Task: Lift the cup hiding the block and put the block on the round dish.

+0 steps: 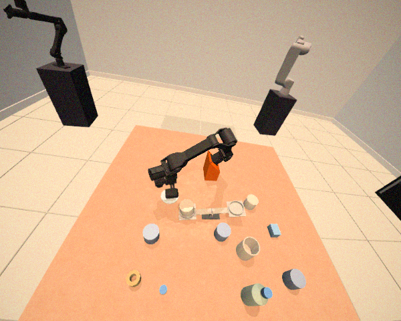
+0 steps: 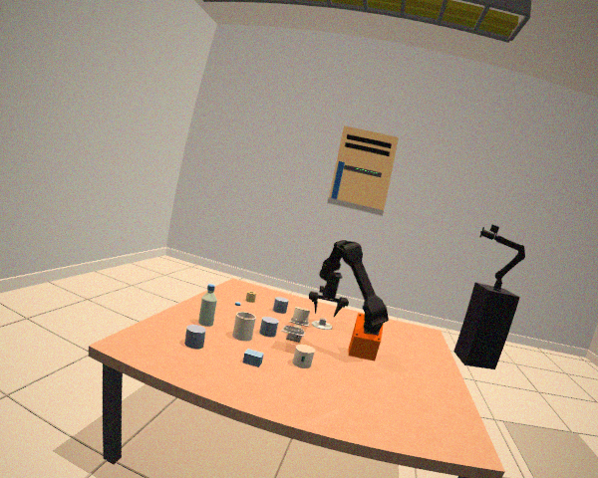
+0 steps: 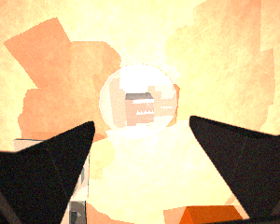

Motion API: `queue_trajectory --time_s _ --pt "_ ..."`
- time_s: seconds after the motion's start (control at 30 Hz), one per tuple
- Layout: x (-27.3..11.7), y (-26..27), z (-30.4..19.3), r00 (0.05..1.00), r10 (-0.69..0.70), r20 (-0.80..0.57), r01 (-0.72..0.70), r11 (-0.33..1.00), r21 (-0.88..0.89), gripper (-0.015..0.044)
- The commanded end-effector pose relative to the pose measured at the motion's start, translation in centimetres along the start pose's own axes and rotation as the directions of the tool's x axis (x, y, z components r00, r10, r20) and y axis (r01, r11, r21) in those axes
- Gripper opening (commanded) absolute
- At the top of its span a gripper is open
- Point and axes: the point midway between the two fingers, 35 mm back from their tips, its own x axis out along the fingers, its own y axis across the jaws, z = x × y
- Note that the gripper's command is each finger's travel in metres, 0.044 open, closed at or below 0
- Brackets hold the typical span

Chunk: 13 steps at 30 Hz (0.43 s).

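My gripper (image 2: 325, 314) (image 3: 143, 122) is open above the round white dish (image 1: 163, 198) (image 2: 315, 326) (image 3: 105, 101), with nothing between its fingertips. The small block (image 2: 322, 322) (image 3: 140, 108) sits on the dish, below and between the fingers; the gripper hides it in the top view. One pale cup (image 1: 186, 206) (image 2: 301, 314) stands on the balance's end nearest the dish. The other pale cup (image 1: 250, 202) (image 2: 303, 357) stands on the table beside the balance's bare far end (image 1: 229, 204). No cup is above the dish.
Blue-grey cylinders (image 1: 151, 233) (image 1: 222, 231) (image 1: 293, 279), a larger open beige cup (image 1: 244, 250) (image 2: 243, 328), a green bottle (image 1: 252, 295) (image 2: 206, 310), a blue block (image 1: 274, 230) (image 2: 252, 358), a yellow ring (image 1: 127, 278) and a blue disc (image 1: 163, 289) are around the balance.
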Motion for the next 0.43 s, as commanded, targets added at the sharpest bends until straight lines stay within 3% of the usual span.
queue_trajectory --time_s 0.0,0.1,0.23,0.4 --pt "-2.1 0.0 0.0 1.0 -0.002 0.003 0.002 1.0 -0.001 0.044" --pt "-2.3 0.0 0.0 1.0 -0.002 0.004 0.002 1.0 0.0 0.044" --pt "-6.2 -0.2 -0.1 1.0 0.004 0.007 -0.004 1.0 0.003 0.044" --pt "-6.4 -0.2 -0.1 1.0 0.004 0.007 -0.004 1.0 0.004 0.044"
